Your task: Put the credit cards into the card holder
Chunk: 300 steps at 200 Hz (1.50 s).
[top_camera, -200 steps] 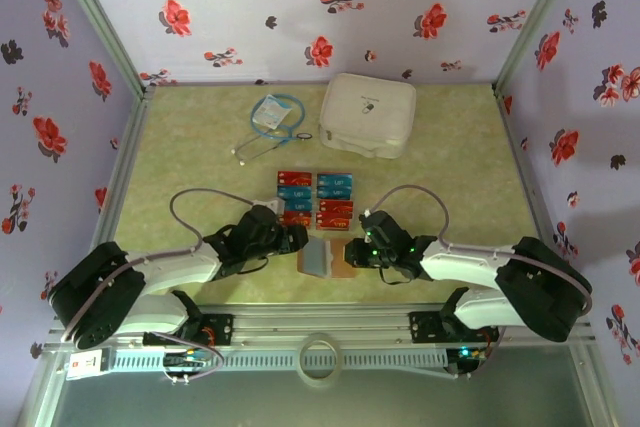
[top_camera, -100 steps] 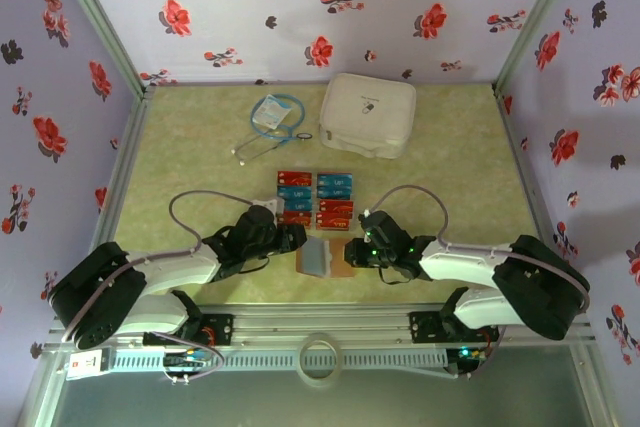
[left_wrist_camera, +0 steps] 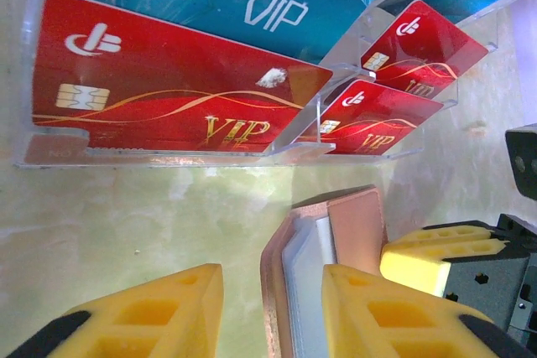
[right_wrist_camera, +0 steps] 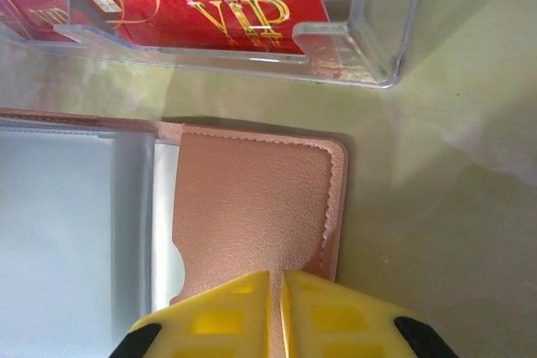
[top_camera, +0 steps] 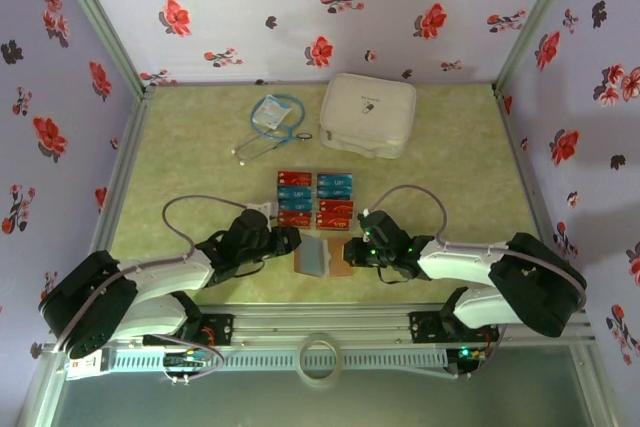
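Red and blue credit cards stand in a clear rack; a red one fills the upper left wrist view and another tops the right wrist view. Just in front of the rack lies the opened card holder, tan-brown with grey-blue sleeves. My left gripper is open at the holder's left side. Its jaws straddle the raised left cover, and the left finger stands clear of it. My right gripper is shut, its tips resting on the brown right flap.
A big white zip case lies at the back right. A stethoscope with a small packet lies at the back left. A tape roll sits on the front rail. Flowered walls close in three sides.
My left gripper's jaws have narrowed around the holder's left cover and the left arm has shifted slightly. The right gripper has stayed on the flap.
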Each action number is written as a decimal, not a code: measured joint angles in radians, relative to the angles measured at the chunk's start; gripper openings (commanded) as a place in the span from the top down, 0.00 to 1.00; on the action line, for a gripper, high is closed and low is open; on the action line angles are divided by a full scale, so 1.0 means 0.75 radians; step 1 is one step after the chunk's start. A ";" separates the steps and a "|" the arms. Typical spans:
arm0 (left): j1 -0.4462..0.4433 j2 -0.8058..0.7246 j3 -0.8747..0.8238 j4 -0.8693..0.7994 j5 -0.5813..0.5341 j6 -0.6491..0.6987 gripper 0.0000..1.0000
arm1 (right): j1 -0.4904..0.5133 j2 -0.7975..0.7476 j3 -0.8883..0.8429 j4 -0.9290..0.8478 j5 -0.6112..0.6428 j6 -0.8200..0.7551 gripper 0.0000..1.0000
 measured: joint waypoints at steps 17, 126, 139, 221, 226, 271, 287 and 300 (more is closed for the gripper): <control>0.000 -0.017 -0.006 0.002 0.001 -0.004 0.66 | 0.000 0.000 -0.001 0.001 0.000 0.000 0.88; 0.004 -0.036 -0.046 0.021 0.008 -0.004 1.00 | 0.000 0.032 -0.001 0.046 -0.002 0.001 0.89; 0.008 -0.037 -0.045 0.027 0.013 -0.008 1.00 | 0.000 0.049 0.001 0.068 -0.003 0.001 0.89; -0.029 0.012 0.155 0.094 0.097 -0.010 1.00 | 0.000 0.285 0.134 0.234 -0.056 0.003 0.92; -0.031 0.024 0.162 0.099 0.100 -0.010 1.00 | 0.000 0.297 0.141 0.243 -0.058 0.003 0.92; -0.031 0.073 0.129 0.134 0.079 -0.037 1.00 | -0.002 0.305 0.143 0.260 -0.063 0.003 0.92; -0.031 0.070 0.087 0.145 0.052 -0.047 1.00 | -0.011 0.282 0.127 0.254 -0.063 0.003 0.92; -0.031 0.056 0.057 0.145 0.030 -0.056 1.00 | -0.022 0.250 0.110 0.226 -0.063 0.003 0.92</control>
